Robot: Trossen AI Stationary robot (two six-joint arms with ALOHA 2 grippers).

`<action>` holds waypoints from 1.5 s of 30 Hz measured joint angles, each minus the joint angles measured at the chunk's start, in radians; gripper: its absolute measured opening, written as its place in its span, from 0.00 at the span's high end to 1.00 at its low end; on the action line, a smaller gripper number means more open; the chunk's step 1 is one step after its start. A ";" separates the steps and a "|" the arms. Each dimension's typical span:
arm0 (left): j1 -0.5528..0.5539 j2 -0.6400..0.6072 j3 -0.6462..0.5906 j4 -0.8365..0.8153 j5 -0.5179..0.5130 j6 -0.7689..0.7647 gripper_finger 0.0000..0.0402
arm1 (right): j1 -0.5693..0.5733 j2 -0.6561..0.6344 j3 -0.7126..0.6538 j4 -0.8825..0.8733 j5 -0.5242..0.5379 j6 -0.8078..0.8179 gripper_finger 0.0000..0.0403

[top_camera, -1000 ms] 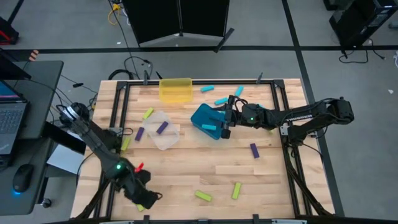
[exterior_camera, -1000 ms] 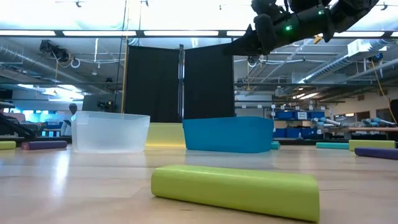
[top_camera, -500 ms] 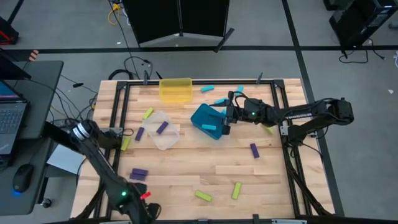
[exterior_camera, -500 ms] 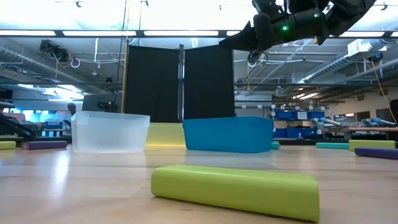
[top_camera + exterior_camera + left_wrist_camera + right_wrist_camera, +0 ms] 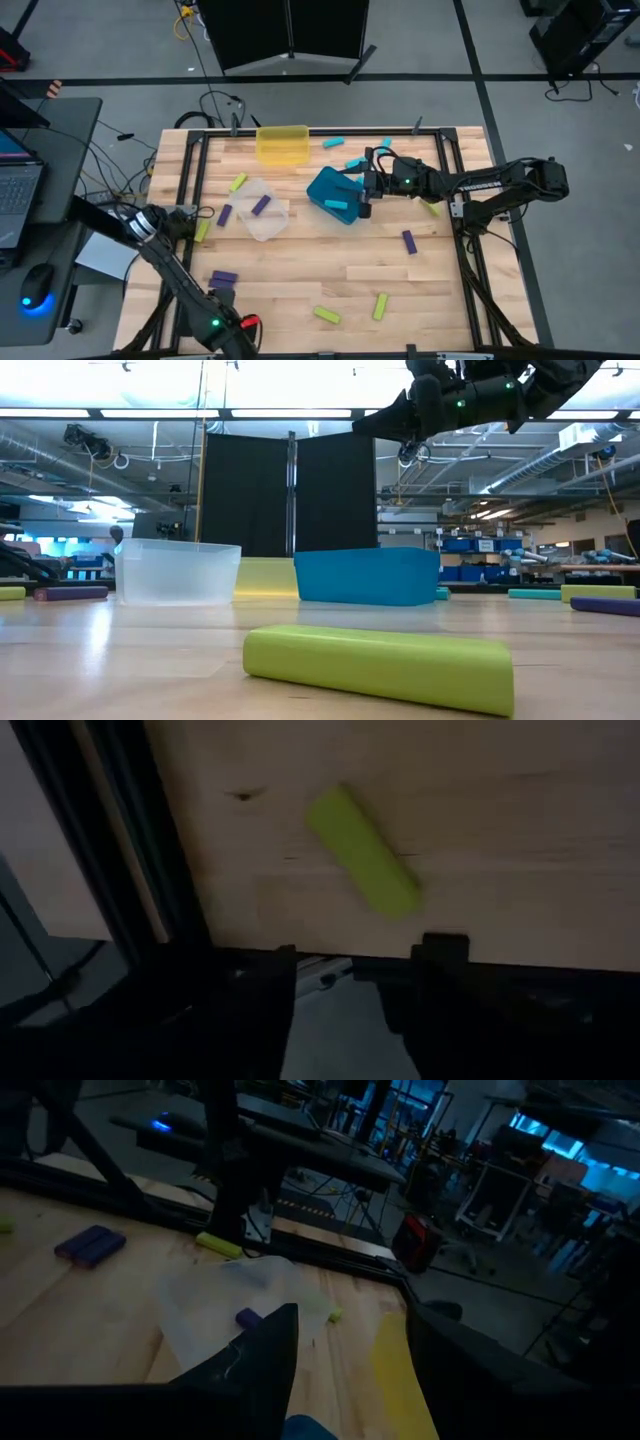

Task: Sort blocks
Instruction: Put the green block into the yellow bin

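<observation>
Left gripper (image 5: 350,982) now farther off-table, beside yellow-green block (image 5: 362,851).

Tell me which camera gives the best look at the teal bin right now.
The high view: it looks down into the teal bin, showing its angled placement and a cyan block inside, with the right gripper at its edge. The low view shows only its side wall. Neither wrist view shows it clearly.

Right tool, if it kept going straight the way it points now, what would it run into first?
Probably the clear bin. The right tool hangs open over the teal bin, pointing across the table at it; height is unclear, so it might pass above.
</observation>
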 joint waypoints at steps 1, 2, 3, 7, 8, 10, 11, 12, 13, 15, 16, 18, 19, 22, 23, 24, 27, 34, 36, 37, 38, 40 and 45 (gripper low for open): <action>0.000 0.004 0.000 0.003 -0.002 -0.002 0.46 | 0.000 0.000 0.000 0.000 0.000 0.000 0.51; 0.000 0.010 0.000 0.003 -0.004 -0.005 0.45 | 0.000 0.000 0.000 0.000 -0.001 -0.001 0.51; -0.001 0.013 0.000 0.003 -0.004 -0.007 0.45 | 0.000 0.000 0.000 0.000 -0.002 -0.001 0.51; -0.010 0.020 0.000 0.004 -0.003 -0.007 0.45 | -0.003 0.000 0.000 0.000 -0.003 -0.002 0.51; -0.011 0.020 0.000 0.005 -0.002 -0.008 0.45 | -0.005 0.000 0.000 0.000 -0.003 -0.002 0.51; -0.012 0.020 0.000 0.012 -0.011 -0.008 0.45 | -0.007 0.000 0.000 0.000 -0.004 0.000 0.51; -0.013 0.020 0.000 0.015 -0.015 -0.008 0.45 | -0.007 0.000 0.000 0.000 -0.004 0.001 0.51; -0.012 0.020 0.000 0.015 -0.023 -0.008 0.45 | -0.007 0.000 0.000 0.000 -0.003 0.001 0.51; -0.012 0.021 0.000 0.013 -0.033 -0.008 0.45 | -0.007 0.000 0.000 0.000 -0.003 0.001 0.51; -0.014 0.033 0.000 0.015 -0.040 -0.004 0.45 | -0.007 0.000 0.000 0.000 -0.004 0.001 0.51; -0.020 0.039 -0.001 0.014 -0.050 0.004 0.45 | -0.007 0.000 0.000 0.000 -0.004 0.001 0.51; -0.039 0.043 -0.002 0.012 -0.091 0.044 0.45 | -0.007 0.000 0.000 0.000 -0.004 0.002 0.51; -0.047 0.043 0.001 0.016 -0.121 0.064 0.45 | -0.007 0.000 0.000 0.000 -0.004 0.002 0.51; -0.074 0.042 0.018 -0.014 -0.183 0.177 0.45 | -0.007 0.000 0.000 0.006 -0.004 0.002 0.51; -0.078 0.040 0.030 -0.039 -0.187 0.218 0.45 | -0.008 0.000 0.000 0.009 -0.004 0.002 0.51; -0.084 0.038 0.043 -0.064 -0.188 0.270 0.46 | -0.008 0.000 0.000 0.011 -0.004 0.002 0.51; -0.103 0.037 0.086 -0.153 -0.201 0.481 0.48 | -0.008 0.000 0.000 0.017 -0.003 0.002 0.51; -0.117 0.037 0.116 -0.220 -0.294 1.074 0.49 | -0.009 0.000 0.000 0.013 0.006 0.080 0.52; -0.124 0.037 0.108 -0.232 -0.324 1.213 0.48 | -0.009 0.000 0.000 0.014 0.008 0.102 0.53; -0.127 0.037 0.099 -0.232 -0.334 1.278 0.48 | -0.009 0.000 0.000 0.015 0.009 0.112 0.53; -0.128 0.036 0.091 -0.235 -0.338 1.335 0.48 | -0.009 0.000 0.000 0.015 0.009 0.121 0.54; -0.139 0.036 0.068 -0.244 -0.342 1.423 0.48 | -0.009 0.000 0.000 0.014 0.009 0.142 0.54; -0.183 0.037 0.008 -0.235 -0.373 1.544 0.48 | 0.014 0.000 0.000 0.015 0.013 0.212 0.56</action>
